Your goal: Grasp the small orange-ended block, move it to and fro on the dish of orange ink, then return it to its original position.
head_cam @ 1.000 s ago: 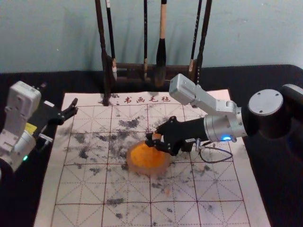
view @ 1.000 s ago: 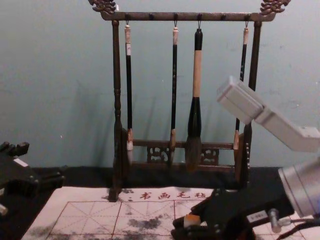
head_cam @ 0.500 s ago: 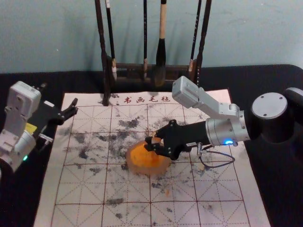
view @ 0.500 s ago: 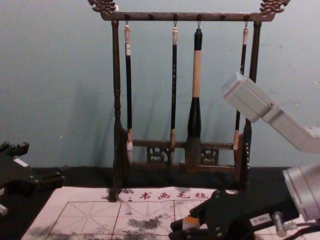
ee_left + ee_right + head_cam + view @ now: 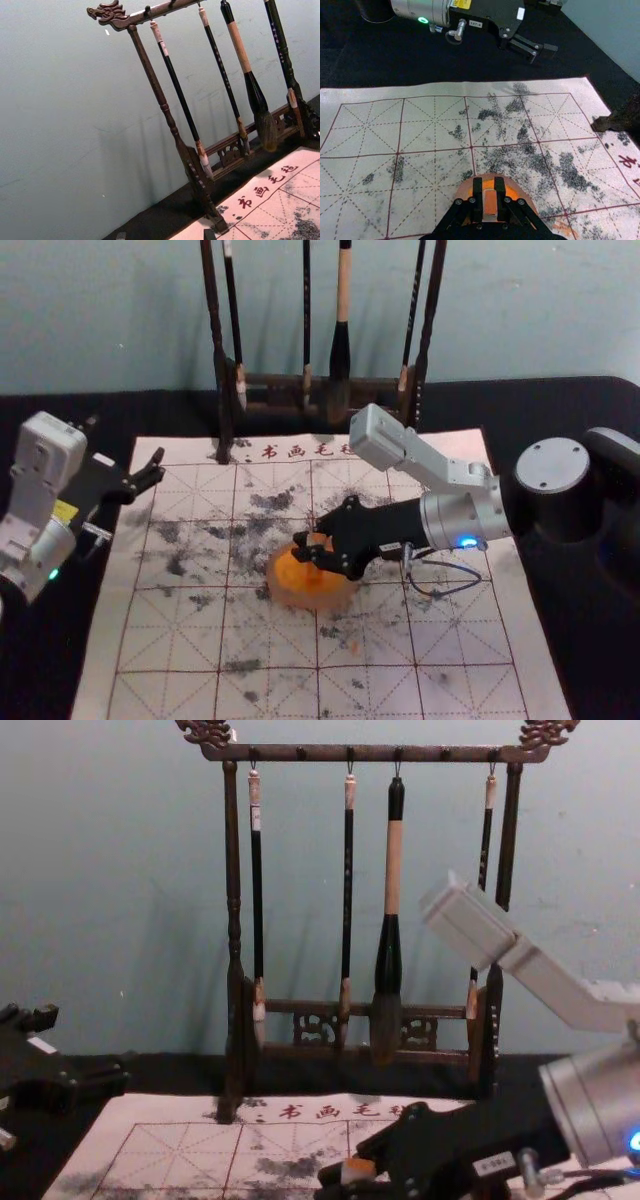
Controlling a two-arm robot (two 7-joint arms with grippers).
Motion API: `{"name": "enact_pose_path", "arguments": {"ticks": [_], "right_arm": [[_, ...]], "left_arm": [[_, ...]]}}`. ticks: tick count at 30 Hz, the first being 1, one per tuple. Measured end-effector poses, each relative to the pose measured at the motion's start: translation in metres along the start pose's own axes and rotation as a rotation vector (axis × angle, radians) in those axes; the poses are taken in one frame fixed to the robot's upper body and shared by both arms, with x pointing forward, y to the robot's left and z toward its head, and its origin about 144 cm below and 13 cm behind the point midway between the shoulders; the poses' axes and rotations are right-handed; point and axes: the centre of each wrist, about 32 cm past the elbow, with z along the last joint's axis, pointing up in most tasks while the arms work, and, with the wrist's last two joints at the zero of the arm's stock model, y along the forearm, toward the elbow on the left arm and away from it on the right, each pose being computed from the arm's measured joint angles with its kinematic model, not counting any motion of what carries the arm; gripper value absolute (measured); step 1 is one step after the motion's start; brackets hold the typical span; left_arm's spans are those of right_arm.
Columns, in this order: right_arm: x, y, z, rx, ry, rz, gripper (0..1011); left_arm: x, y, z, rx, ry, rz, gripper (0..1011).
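My right pincer (image 5: 488, 185) is pinched narrow on the small block (image 5: 490, 202), one finger on each side, over the dish (image 5: 283, 592) of orange ink (image 5: 511, 192). I can't tell whether the block's underside is in the ink. My left pincer (image 5: 155, 466) waits parked with its fingers apart, over the far left corner of the felt sheet (image 5: 180, 640).

What worries me most is the rubbing: if I press too low while sweeping sideways, the block could catch the dish wall and drag or tip the dish, spilling orange on the felt. Drag from the ink could also twist the block in the pincer, since I judge the hold to be short, and a skewed block would be harder to set back upright. Too high a pass would leave it poorly inked. Later, a hasty lift could drip on the way back.

Against the earlier frames, the right pincer and block have shifted toward my left and a little nearer to me in the head view, the forearm following. The dish seems to sit where it did, so I see no sign of dragging. The left arm hasn't moved.
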Motion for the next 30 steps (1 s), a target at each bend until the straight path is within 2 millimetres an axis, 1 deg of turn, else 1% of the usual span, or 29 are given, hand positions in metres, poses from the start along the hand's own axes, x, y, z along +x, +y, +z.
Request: {"name": "enact_pose_path", "arguments": {"ticks": [16, 25, 30], "right_arm": [[0.009, 0.014, 0.002, 0.006, -0.001, -0.017, 113], [0.013, 0.011, 0.001, -0.006, -0.004, -0.041, 113], [0.013, 0.005, -0.002, -0.017, -0.002, -0.056, 113]], "left_arm": [[0.0, 0.0, 0.0, 0.0, 0.0, 0.0, 1001], [0.0, 0.0, 0.0, 0.0, 0.0, 0.0, 1001], [0.0, 0.0, 0.0, 0.0, 0.0, 0.0, 1001]]}}
